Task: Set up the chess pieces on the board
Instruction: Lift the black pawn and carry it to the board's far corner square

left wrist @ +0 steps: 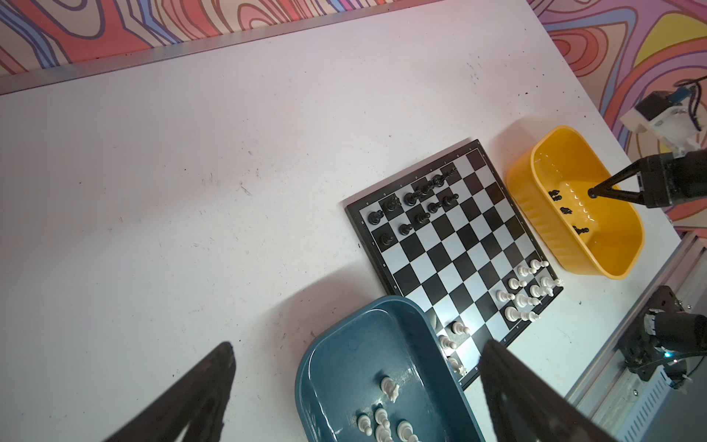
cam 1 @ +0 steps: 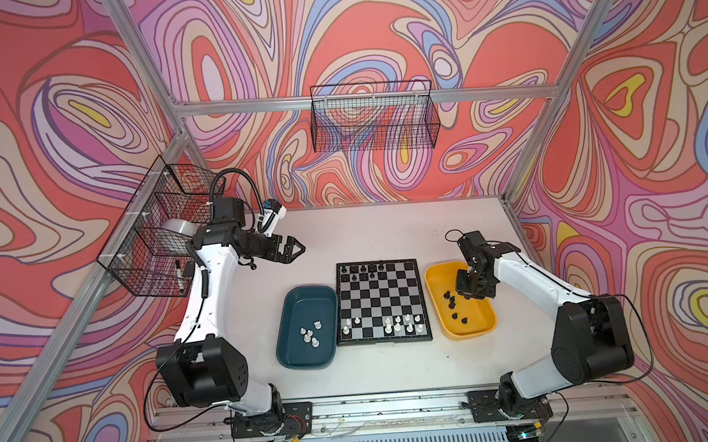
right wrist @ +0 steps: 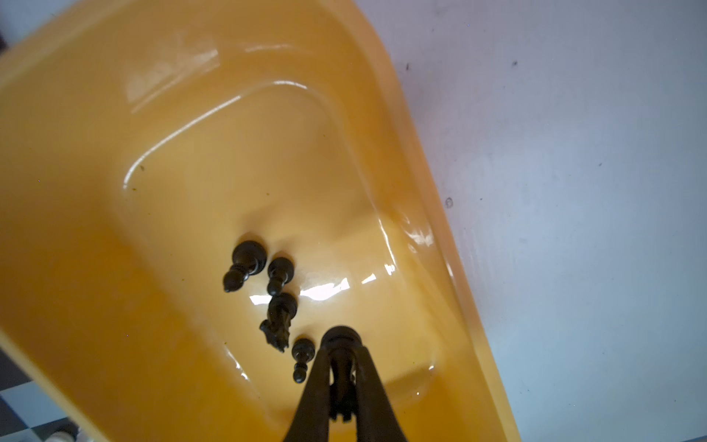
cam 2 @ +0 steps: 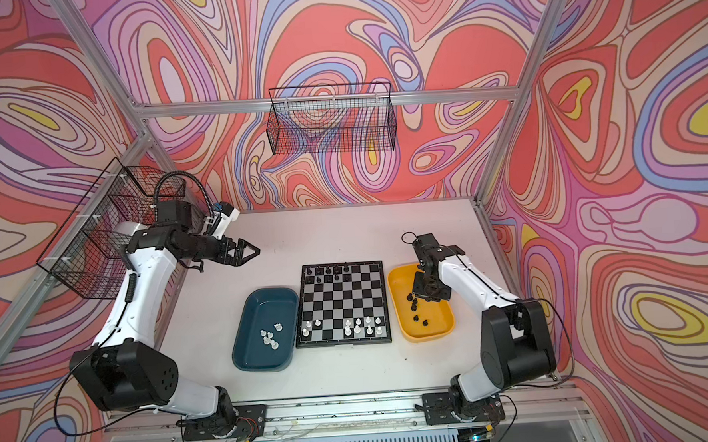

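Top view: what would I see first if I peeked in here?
The swirly pink and orange walls all around grab you first. Next comes the chessboard mid-table, between a teal tray of white pieces on its left and a yellow tray on its right. There the right gripper pinches a black chess piece.

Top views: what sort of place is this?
Likely a robot lab test cell, not a home: an aluminium frame boxes in the white table, swirl-printed backdrop panels line the walls, and the left arm and right arm are bolted to a rail at the front.
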Controlling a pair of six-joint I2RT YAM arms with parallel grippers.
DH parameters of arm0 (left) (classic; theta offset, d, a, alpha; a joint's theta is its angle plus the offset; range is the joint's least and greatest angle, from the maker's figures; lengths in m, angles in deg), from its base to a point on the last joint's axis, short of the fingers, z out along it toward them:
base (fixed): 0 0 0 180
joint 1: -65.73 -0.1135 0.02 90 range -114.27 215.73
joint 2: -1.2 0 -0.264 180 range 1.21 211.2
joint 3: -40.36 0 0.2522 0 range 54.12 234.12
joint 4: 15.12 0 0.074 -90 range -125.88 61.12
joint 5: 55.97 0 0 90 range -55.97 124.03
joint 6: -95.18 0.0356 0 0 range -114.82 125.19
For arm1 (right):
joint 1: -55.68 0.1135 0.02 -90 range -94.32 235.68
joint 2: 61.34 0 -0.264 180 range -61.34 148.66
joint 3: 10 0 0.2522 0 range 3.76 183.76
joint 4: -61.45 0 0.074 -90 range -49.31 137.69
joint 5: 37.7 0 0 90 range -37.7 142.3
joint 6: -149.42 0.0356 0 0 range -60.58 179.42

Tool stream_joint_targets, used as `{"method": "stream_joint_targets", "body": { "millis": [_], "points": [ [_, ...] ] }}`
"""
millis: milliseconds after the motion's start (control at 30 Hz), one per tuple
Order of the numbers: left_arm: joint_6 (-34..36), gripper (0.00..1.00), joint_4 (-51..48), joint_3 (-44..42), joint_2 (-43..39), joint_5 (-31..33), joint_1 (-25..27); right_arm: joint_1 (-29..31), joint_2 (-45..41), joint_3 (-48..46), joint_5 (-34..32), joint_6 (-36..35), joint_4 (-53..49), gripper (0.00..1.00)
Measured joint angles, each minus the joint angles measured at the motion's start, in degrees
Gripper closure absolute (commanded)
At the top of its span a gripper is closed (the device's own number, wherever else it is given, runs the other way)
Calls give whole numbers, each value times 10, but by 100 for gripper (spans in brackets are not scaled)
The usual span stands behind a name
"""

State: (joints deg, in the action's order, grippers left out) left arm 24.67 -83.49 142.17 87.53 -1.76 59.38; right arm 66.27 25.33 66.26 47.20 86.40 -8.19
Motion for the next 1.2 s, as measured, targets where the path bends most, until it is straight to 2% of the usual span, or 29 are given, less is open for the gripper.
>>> {"method": "stream_joint_targets", "body": {
  "millis": [367, 533, 833, 1200],
  "points": [
    [-2, 0, 3, -9, -29, 0, 4, 29, 36, 132, 11, -12, -45, 90],
    [-9, 0, 9, -11, -30, -1, 4, 53, 87, 203, 14, -17, -54, 89],
    [-17, 0, 17, -11, -37, 0, 9, 107, 236, 368, 16, -27, -52, 90],
    [-17, 0, 17, -14, -45, 2, 9, 126, 338, 416, 33, -32, -32, 89]
  ]
}}
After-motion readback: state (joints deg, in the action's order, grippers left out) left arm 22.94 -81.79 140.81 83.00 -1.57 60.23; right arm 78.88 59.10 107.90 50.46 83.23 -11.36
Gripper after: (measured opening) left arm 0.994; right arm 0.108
